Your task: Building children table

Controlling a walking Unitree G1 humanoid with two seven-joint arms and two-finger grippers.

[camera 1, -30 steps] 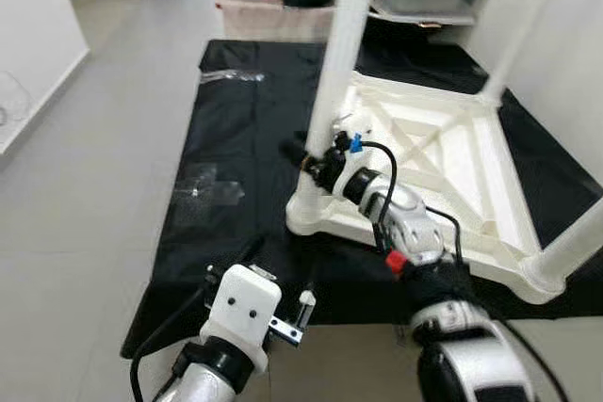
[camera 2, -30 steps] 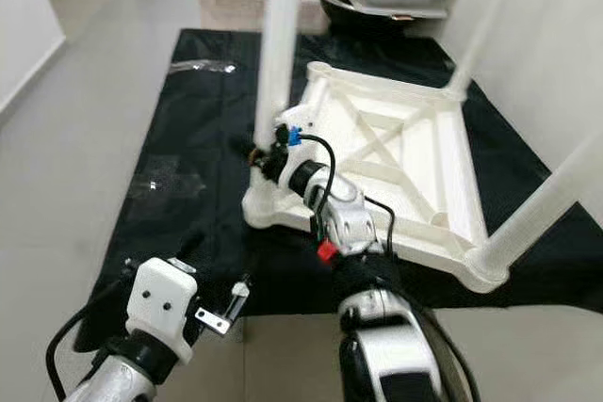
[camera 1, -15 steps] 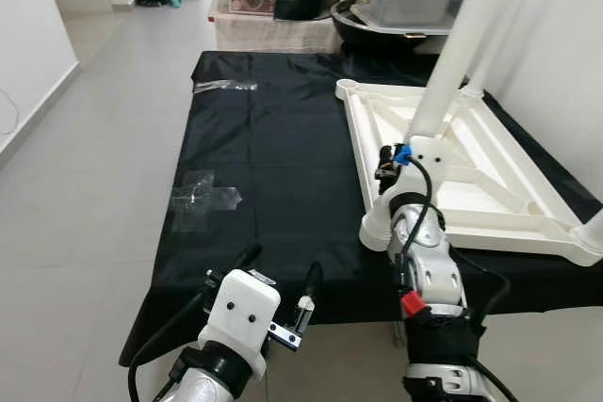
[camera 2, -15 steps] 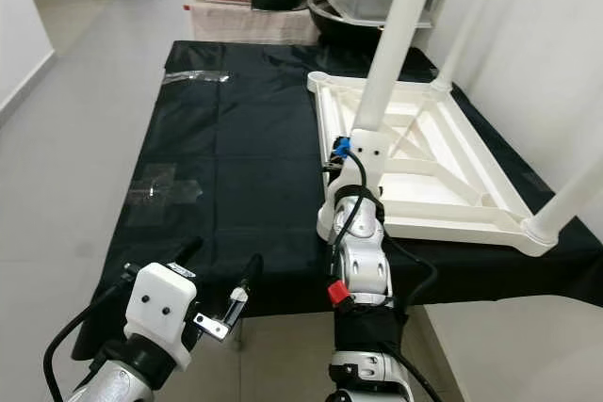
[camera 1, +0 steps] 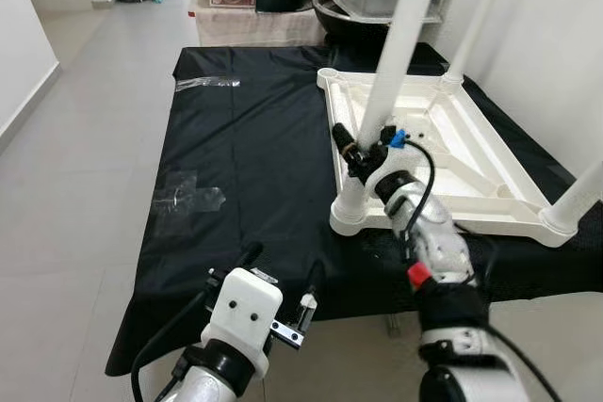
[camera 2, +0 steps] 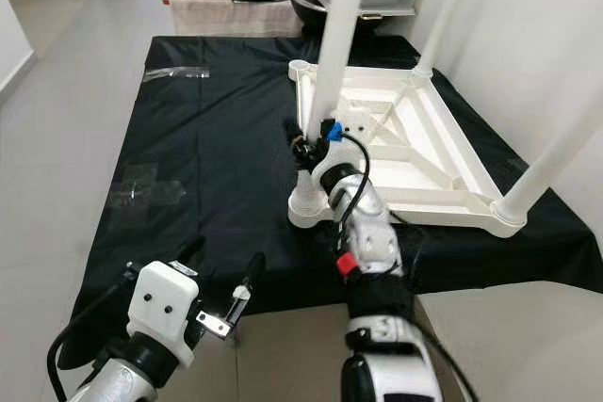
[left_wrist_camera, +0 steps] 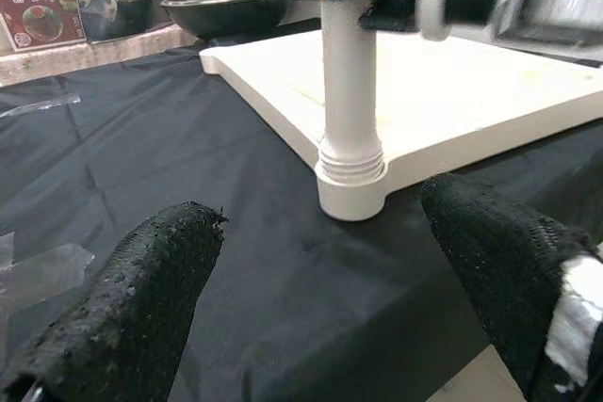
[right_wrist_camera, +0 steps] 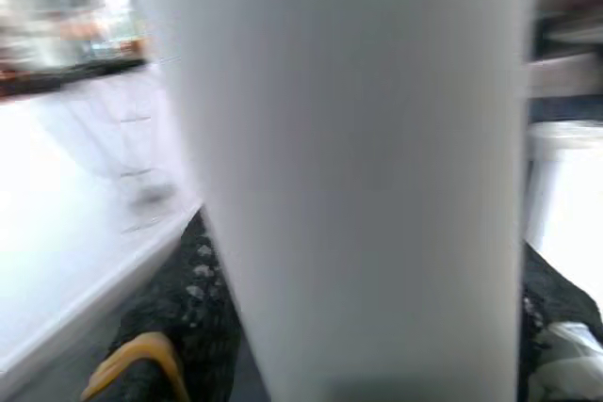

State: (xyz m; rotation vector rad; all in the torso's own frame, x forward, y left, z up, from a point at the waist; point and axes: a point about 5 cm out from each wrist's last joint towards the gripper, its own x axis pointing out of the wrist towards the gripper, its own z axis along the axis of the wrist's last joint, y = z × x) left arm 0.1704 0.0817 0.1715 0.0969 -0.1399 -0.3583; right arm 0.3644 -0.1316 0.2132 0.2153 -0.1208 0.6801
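One table leg (camera 1: 394, 54) sits clenched in our right claw (camera 1: 359, 150), near its socket; our left claw (camera 1: 281, 273) hovers released.

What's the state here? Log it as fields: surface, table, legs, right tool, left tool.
surface: black cloth on a raised table
table: white tabletop, upside down on the cloth
legs: near-corner leg upright in its socket; others stand at further corners
right tool: right tool closed around the near-corner leg, low down
left tool: left tool open, hovering over the cloth's near edge
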